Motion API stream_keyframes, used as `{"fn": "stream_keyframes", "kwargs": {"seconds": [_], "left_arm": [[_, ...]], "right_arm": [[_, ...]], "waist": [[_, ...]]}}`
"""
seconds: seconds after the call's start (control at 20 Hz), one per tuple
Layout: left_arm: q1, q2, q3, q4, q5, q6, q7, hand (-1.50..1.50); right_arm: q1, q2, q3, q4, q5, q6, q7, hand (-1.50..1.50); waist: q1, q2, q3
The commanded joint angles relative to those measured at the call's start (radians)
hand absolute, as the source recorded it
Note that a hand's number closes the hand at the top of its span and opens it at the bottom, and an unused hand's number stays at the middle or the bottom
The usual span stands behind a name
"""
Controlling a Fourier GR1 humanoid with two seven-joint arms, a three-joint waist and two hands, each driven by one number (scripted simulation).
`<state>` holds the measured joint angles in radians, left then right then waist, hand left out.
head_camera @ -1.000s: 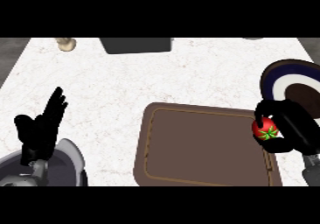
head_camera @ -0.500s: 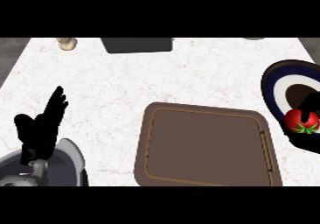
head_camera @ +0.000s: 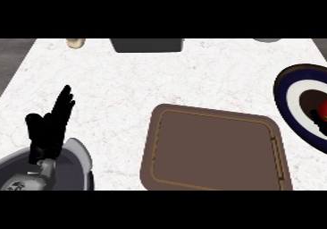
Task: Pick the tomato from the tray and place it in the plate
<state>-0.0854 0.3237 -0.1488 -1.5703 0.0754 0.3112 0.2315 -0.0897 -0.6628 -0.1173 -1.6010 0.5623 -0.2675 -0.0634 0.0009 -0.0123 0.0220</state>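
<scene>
The red tomato (head_camera: 326,108) with its green stalk shows at the view's right edge, over the dark centre of the round plate (head_camera: 285,100), which has a navy rim and a white ring. Only a black sliver of my right hand (head_camera: 315,118) is visible, curled against the tomato's left side; the rest is cut off by the edge. The brown tray (head_camera: 212,150) lies left of the plate with nothing on it. My left hand (head_camera: 47,129) rests open at the lower left, fingers pointing up.
A dark grey box (head_camera: 146,44) and a small beige object (head_camera: 75,43) stand at the counter's far edge. A grey item (head_camera: 266,40) peeks in at the top right. A grey rounded shape (head_camera: 77,163) sits under my left forearm.
My right hand has carried the tomato from the tray's right edge rightward and up over the plate's centre, mostly leaving the view. The left hand has stayed still.
</scene>
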Motion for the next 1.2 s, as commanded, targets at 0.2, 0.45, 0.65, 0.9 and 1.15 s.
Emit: {"fn": "stream_keyframes", "kwargs": {"seconds": [0.2,0.45,0.65,0.9,1.15], "left_arm": [[0.053,-0.040,-0.016,0.094,0.019,-0.029,-0.028,0.00],[0.000,-0.049,-0.021,0.097,0.007,-0.017,0.023,0.00],[-0.007,-0.071,-0.044,0.102,0.001,-0.022,-0.003,0.00],[0.040,-0.053,-0.043,0.076,0.008,-0.034,0.013,0.00],[0.029,-0.089,-0.053,0.082,-0.009,0.001,0.008,0.00]], "right_arm": [[-0.091,-0.050,-0.054,0.280,-0.002,0.030,-0.100,1.50],[-0.152,-0.079,-0.040,0.471,-0.015,0.128,-0.146,1.50],[-0.230,-0.100,0.011,0.592,-0.018,0.275,-0.153,1.50],[-0.251,-0.120,0.028,0.736,0.020,0.307,-0.243,-1.50],[-0.319,-0.111,-0.017,0.809,-0.061,0.345,-0.483,-1.50]], "waist": [[0.016,0.020,-0.022],[0.015,0.023,-0.021],[0.028,0.027,-0.021],[0.023,0.021,-0.021],[0.014,0.019,-0.020]]}}
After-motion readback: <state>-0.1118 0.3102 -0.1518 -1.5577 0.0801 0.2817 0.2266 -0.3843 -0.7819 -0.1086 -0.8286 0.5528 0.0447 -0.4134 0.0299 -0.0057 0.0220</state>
